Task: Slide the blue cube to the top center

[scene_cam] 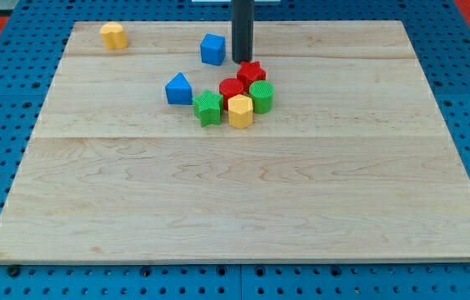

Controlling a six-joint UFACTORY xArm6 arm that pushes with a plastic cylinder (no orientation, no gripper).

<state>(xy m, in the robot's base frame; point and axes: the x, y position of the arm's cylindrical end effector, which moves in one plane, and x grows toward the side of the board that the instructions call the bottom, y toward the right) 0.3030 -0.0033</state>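
The blue cube (212,49) sits near the top of the wooden board (243,208), a little left of centre. My tip (242,61) stands just to the right of the blue cube, with a small gap between them. It is just behind the red star (252,72).
A blue triangular block (178,89) lies below and left of the cube. A cluster sits in front of my tip: the red star, a red cylinder (231,88), a green cylinder (261,96), a green block (208,107), a yellow hexagonal block (240,111). A yellow block (113,35) sits top left.
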